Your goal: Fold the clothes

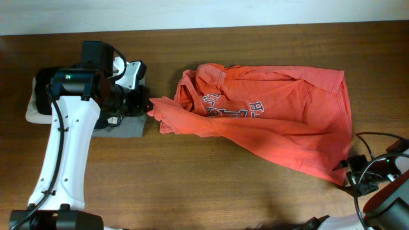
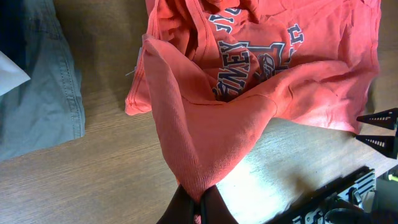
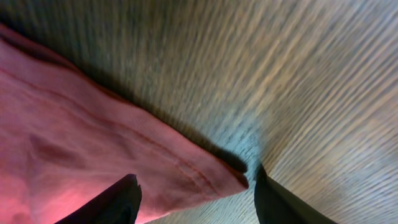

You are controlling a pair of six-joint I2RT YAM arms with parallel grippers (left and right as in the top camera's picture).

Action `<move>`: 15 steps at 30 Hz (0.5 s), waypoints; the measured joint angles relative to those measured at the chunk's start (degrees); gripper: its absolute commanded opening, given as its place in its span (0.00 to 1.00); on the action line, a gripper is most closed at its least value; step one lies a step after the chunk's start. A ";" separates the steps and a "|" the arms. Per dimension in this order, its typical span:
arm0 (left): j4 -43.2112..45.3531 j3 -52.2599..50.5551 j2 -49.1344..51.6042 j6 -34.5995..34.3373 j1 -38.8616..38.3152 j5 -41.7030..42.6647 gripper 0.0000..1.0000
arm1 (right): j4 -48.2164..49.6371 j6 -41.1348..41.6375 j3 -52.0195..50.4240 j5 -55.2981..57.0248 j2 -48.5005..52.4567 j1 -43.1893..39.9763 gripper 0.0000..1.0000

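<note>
two states — left fingers [image 2: 179, 210] pinch the t-shirt [image 1: 275, 121], right fingers [image 3: 118, 202] parted around its corner.

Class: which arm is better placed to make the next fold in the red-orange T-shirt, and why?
Probably the left: the left gripper is shut on a bunched edge of the T-shirt, ready to pull. The right gripper stands open around the hem corner, gripping nothing.
</note>
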 measured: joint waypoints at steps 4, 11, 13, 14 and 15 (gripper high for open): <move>0.02 0.00 0.00 0.00 0.00 -0.02 0.01 | 1.84 1.57 -1.57 -0.17 -1.46 -0.26 0.38; 0.07 0.00 0.00 0.00 0.00 0.00 0.01 | 2.82 2.05 -1.57 -1.27 -1.09 -0.42 0.04; 0.07 0.00 0.00 0.00 0.00 -0.02 0.00 | 0.09 1.44 -0.24 -1.25 -0.74 -0.42 0.04; 0.04 0.00 0.00 0.00 0.00 0.00 0.01 | -1.77 1.07 0.92 -1.31 -0.74 -0.42 0.04; 0.07 0.00 0.00 0.00 0.00 -0.02 0.01 | -3.78 0.44 2.45 -1.38 -0.83 -0.42 0.04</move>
